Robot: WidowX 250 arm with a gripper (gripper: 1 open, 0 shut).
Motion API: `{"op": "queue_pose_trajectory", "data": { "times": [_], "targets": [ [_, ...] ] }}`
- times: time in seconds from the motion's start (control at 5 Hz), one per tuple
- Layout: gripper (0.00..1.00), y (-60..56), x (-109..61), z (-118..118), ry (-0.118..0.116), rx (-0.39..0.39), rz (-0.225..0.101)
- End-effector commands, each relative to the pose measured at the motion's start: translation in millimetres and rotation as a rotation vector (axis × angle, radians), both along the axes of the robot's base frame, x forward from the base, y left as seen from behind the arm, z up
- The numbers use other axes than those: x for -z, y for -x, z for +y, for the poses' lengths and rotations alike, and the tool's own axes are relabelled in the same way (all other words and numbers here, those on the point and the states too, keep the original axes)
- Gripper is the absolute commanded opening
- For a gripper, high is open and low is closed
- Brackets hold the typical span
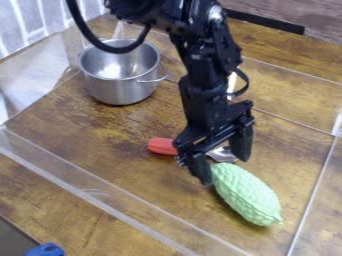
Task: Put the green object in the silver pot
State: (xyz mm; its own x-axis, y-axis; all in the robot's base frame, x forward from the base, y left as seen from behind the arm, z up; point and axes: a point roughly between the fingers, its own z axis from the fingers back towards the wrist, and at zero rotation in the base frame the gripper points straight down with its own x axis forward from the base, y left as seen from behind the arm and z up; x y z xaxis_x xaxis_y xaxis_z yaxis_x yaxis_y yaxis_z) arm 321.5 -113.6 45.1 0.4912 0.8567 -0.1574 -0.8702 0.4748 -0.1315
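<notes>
At the near bottom edge, a small blue object [47,250] is peeking into view beside the clear plastic barrier [80,195] that is running along the front of the wooden table [94,140]. Just beyond it, toward the right, the green object [246,193] is lying flat on the wood, its bumpy body slanting from upper left to lower right. The gripper [214,157] is pointing steeply downward over the upper-left tip of the green object, with its jaws standing wide apart and nothing clamped between them; whether a finger is touching the vegetable cannot be told. Just left of the gripper, the red handle of the spoon [162,146] is showing on the table, while its metal bowl is showing between the black fingers. The black arm [201,60] is rising from there toward the top of the view. Farther back on the left, well apart from the green object, the silver pot [120,72] is standing upright with its mouth open and its inside looking bare.
</notes>
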Motion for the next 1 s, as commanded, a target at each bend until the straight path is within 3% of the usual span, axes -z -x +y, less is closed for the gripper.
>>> {"op": "queue_pose_trajectory", "data": {
  "times": [0.0,0.2,0.4,0.6,0.8],
  "targets": [
    [1.0,-6.6,-10.6,5.7,0.021,-0.062,-0.061],
    [0.0,-3.5,-1.7,3.2,0.018,-0.109,-0.059],
    [0.0,-7.0,3.6,7.5,0.018,-0.159,-0.06],
    [0.0,-12.4,-6.5,10.9,0.025,-0.187,-0.066],
    [0.0,-19.9,-19.4,6.3,0.036,-0.103,-0.07]
  ]
}}
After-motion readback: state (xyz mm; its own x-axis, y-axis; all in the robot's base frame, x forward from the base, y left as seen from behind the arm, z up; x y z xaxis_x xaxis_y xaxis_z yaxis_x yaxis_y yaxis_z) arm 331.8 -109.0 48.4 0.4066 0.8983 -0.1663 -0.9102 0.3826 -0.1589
